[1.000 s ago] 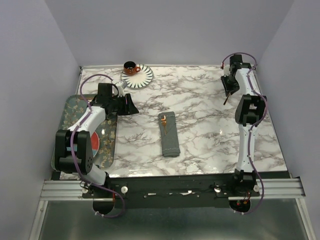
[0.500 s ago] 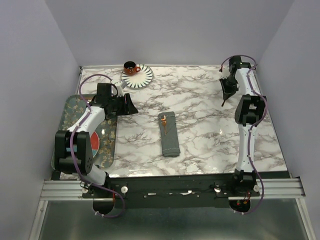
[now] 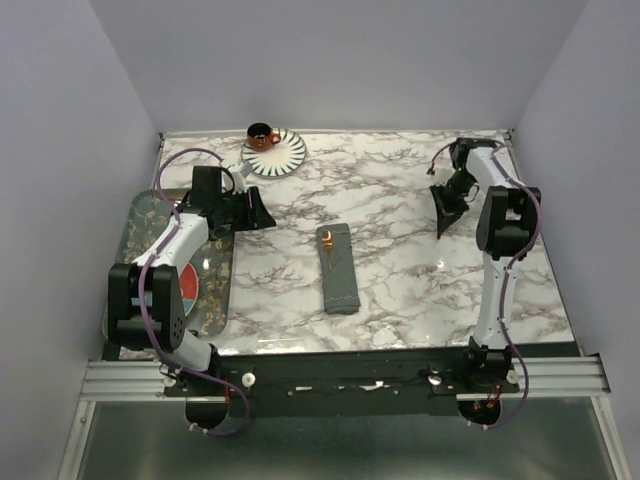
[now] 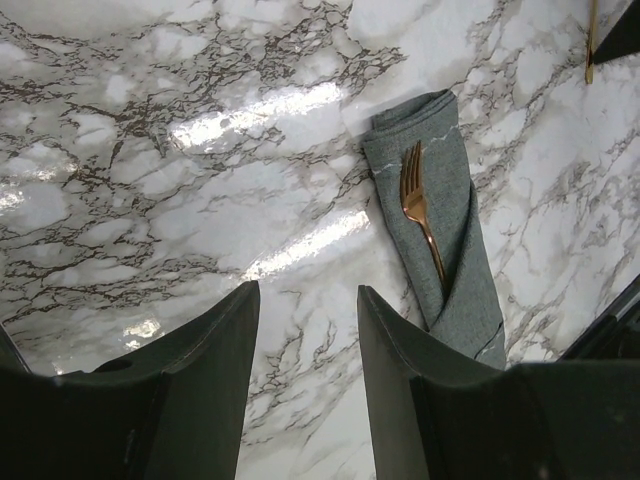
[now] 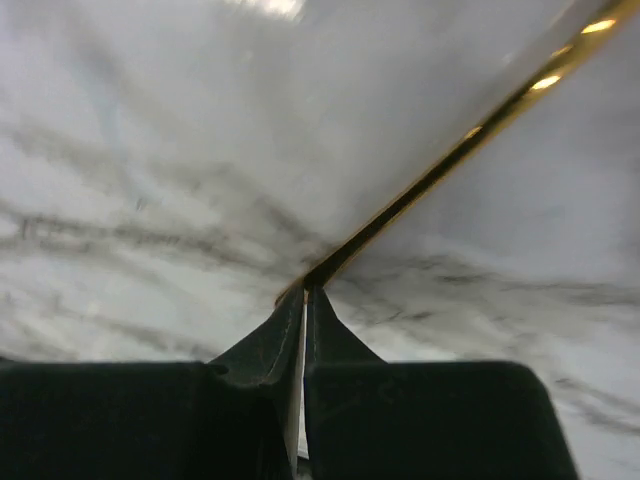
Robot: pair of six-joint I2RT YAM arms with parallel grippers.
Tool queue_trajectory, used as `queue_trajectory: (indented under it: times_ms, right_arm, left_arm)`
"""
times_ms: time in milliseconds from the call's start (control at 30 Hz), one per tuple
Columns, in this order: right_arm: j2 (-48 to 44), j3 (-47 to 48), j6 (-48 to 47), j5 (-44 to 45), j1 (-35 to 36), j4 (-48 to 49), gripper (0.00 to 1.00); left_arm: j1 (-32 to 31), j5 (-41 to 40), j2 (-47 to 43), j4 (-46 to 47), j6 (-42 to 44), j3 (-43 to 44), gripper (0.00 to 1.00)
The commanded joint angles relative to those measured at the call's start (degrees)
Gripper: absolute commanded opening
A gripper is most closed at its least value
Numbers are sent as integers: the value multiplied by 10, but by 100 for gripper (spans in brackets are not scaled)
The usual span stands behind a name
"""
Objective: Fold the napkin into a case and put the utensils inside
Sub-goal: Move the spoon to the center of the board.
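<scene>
The napkin lies mid-table folded into a long narrow grey case, also in the left wrist view. A gold fork sticks out of its far end, handle tucked inside. My right gripper hangs over the far right of the table, its jaws shut on the thin handle of the second gold utensil. That utensil's tip also shows in the left wrist view. My left gripper stays left of the case, open and empty.
An orange cup stands on a striped saucer at the back left. A patterned tray lies along the left edge under the left arm. Walls close in the table on three sides.
The right gripper has closed on the gold utensil and swung from the far right corner inward, toward the table's middle. The left arm and the case have not moved.
</scene>
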Motion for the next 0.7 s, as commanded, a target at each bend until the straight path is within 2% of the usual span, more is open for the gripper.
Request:
queue_trajectory:
  times_ms: [0, 133, 233, 300, 400, 467, 567, 667]
  right_arm:
    - [-97, -223, -36, -62, 77, 28, 11]
    - [-167, -349, 23, -80, 111, 72, 17]
    - [-204, -392, 67, -93, 114, 98, 19]
    - [-231, -385, 75, -116, 116, 103, 27]
    - [-249, -317, 75, -100, 115, 104, 40]
    - [-237, -231, 68, -65, 112, 96, 43]
    - [-198, -157, 73, -24, 82, 83, 49]
    - [-138, -71, 91, 7, 48, 79, 49]
  left_arm:
    - [3, 13, -27, -11, 8, -1, 53]
    - [3, 9, -35, -13, 8, -7, 53]
    - [3, 9, -39, -17, 10, -10, 53]
    - [3, 12, -42, -21, 12, -13, 53]
    - [3, 17, -43, -20, 10, -17, 53]
    - [3, 18, -43, -19, 8, -17, 53]
    - [3, 17, -42, -17, 7, -12, 53]
    - [3, 15, -36, -18, 7, -3, 53]
